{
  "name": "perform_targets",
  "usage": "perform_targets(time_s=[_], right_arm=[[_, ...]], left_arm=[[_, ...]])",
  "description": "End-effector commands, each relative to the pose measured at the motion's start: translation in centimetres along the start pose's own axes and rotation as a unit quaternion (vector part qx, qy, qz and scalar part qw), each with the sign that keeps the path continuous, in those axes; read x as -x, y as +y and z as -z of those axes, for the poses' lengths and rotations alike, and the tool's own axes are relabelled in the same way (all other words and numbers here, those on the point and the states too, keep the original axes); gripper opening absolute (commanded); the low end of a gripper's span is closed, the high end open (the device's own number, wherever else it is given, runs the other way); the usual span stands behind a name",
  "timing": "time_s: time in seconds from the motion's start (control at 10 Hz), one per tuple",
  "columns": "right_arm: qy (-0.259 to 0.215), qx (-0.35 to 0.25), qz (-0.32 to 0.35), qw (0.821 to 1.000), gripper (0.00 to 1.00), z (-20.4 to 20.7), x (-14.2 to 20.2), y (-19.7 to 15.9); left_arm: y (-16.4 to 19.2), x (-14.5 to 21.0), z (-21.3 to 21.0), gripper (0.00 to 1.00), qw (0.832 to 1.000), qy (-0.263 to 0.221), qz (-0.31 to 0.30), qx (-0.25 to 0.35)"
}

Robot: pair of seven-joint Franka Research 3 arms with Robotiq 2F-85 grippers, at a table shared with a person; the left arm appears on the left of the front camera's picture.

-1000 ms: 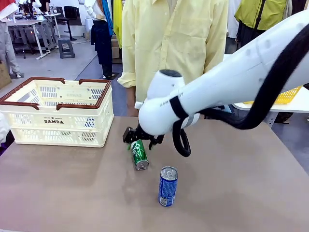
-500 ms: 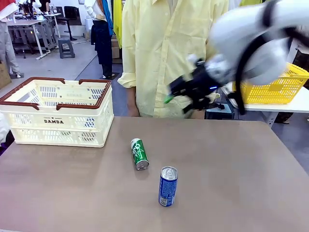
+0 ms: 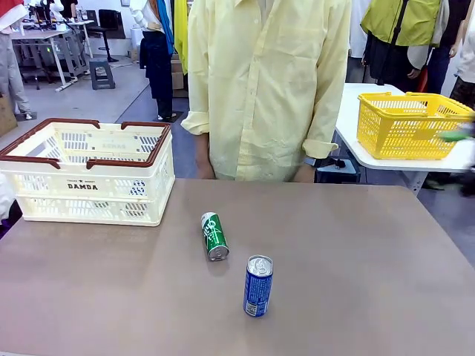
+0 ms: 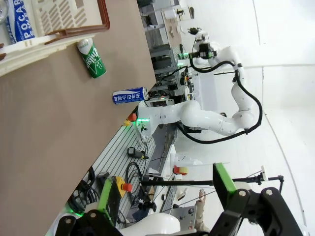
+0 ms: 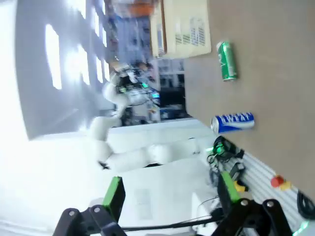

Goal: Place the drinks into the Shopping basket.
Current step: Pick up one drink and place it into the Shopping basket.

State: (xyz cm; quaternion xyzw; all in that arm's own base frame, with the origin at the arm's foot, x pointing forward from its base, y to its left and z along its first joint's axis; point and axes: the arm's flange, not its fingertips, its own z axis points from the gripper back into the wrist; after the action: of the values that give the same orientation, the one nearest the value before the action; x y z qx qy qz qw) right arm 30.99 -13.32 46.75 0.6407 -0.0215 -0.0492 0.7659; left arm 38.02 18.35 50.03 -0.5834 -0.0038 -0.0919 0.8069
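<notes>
A: Blue can first, nearest us, upright on the worktop. It's slim, so a pad catching its shoulder could tip it.
B: The green can just beyond lies on its side, silver top towards us. With a push from one side, I'd expect it to roll out of the grip line.
A: The left jaws and right jaws are both spread wide with nothing between them. Each looks at the cans from well away, and the right wrist view is blurred.
B: Neither can is in the basket yet. It sits far left, well apart from the blue can.
A: Its walls are tall. A can carried low could knock the red-brown rim and slip out.
B: The left wrist view shows blue-and-white print inside it. That's likely a can already there, and a dropped one might land on it.
A: The person stands right at the far edge, so a wide swing is a risk.
B: Surface?
A: Matt grey-brown, smooth and flat, with little to stop a roll.
B: Beyond it there's a yellow basket on a white table at right. Farther back are grey floor, desks and other people.
</notes>
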Motion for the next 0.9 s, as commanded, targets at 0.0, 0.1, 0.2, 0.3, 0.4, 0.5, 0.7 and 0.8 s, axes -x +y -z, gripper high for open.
perform_targets(time_s=[0.0,0.1,0.2,0.3,0.4,0.5,0.7,0.8], right_arm=[[-0.034,-0.057,0.019,0.998,1.00,-7.0,-2.3,-4.2],[-0.051,-0.080,0.024,0.995,1.00,-8.2,-2.1,-6.1],[-0.059,-0.084,0.024,0.994,1.00,-8.4,-2.3,-7.3],[-0.086,0.013,0.029,0.996,1.00,-6.5,-3.0,-7.9],[-0.068,-0.072,0.045,0.994,1.00,-9.6,0.6,-7.2],[-0.068,-0.072,0.045,0.994,1.00,-9.6,0.6,-7.2],[-0.068,-0.072,0.045,0.994,1.00,-9.6,0.6,-7.2],[-0.068,-0.072,0.045,0.994,1.00,-9.6,0.6,-7.2]], left_arm=[[-0.3,0.1,0.1,1.00,1.000,0.000,-0.001,0.004],[-0.3,0.1,0.1,1.00,1.000,0.000,-0.001,0.004],[-0.3,0.1,0.1,1.00,1.000,0.000,-0.001,0.004],[-0.3,0.1,0.1,1.00,1.000,0.000,-0.001,0.004],[-0.3,0.1,0.1,1.00,1.000,0.000,-0.001,0.004],[-0.3,0.1,0.1,1.00,1.000,0.000,-0.001,0.004],[-0.3,0.1,0.1,1.00,1.000,0.000,-0.001,0.004],[0.0,0.0,0.0,1.00,1.000,0.000,0.000,0.000]])
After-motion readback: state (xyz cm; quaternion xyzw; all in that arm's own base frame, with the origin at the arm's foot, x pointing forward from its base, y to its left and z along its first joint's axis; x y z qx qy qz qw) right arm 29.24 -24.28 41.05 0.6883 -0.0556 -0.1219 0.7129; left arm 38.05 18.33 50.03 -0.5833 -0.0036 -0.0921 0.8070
